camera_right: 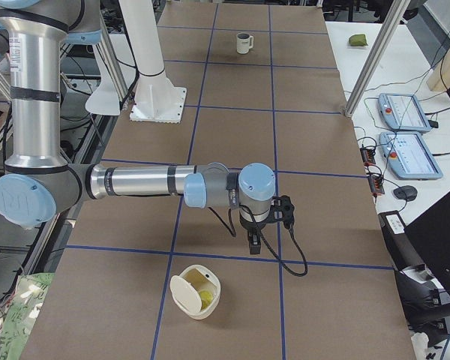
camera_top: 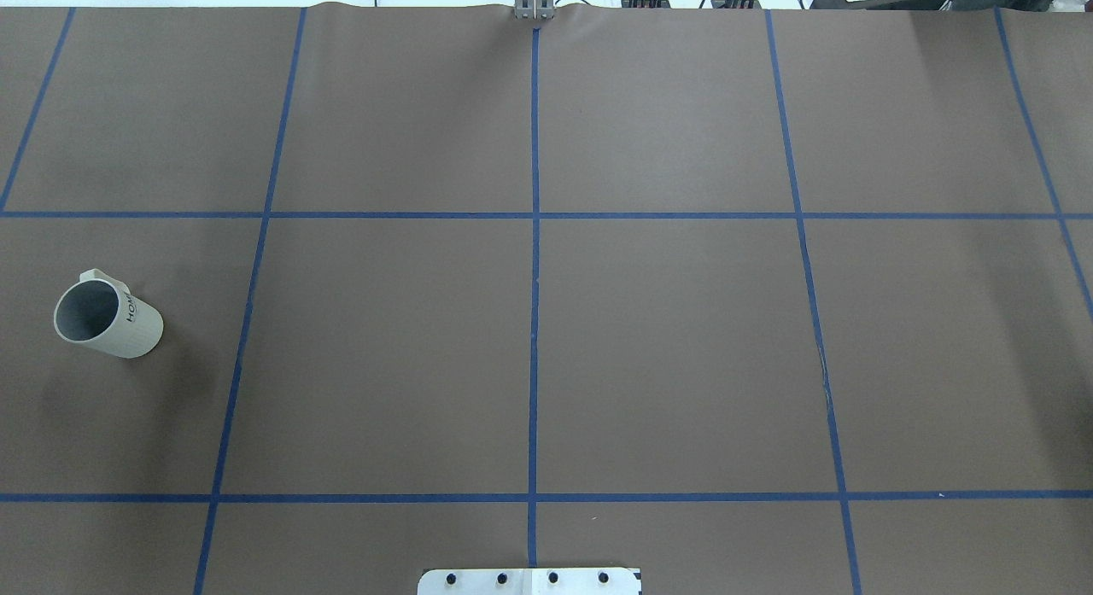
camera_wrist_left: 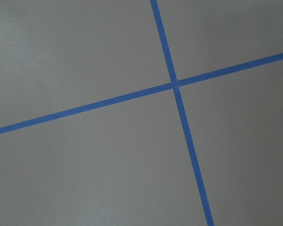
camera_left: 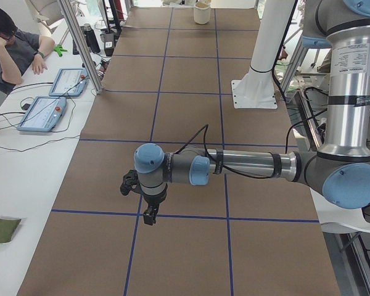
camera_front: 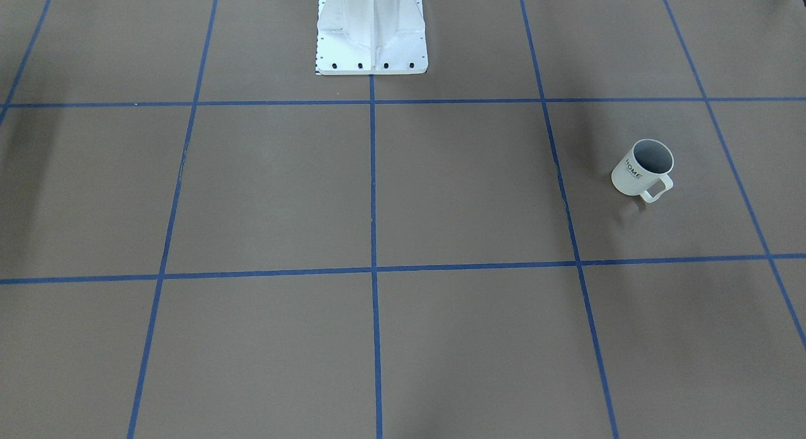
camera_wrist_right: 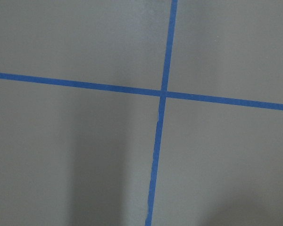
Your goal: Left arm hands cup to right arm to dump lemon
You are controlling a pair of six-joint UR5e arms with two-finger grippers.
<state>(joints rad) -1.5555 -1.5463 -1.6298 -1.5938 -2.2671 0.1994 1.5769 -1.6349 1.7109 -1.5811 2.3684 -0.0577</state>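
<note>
On the brown table (camera_top: 666, 339), well in from the edge on the robot's left side, the cup (camera_top: 107, 317) stands upright on its own, handle turned away from the robot, HOME printed on its side. The left arm (camera_left: 246, 165) stretches level above the table, the left gripper (camera_left: 149, 216) pointing down over a crossing of blue tape lines (camera_wrist_left: 175, 84). The right arm (camera_right: 135, 181) mirrors it, and the right gripper (camera_right: 253, 241) also points down. I cannot tell whether either gripper is spread or pressed together. Near the right gripper sits a cream container (camera_right: 195, 294) with something yellow inside.

Left claw (camera_left: 148, 220), right claw (camera_right: 253, 249): opening too small to tell.
</note>
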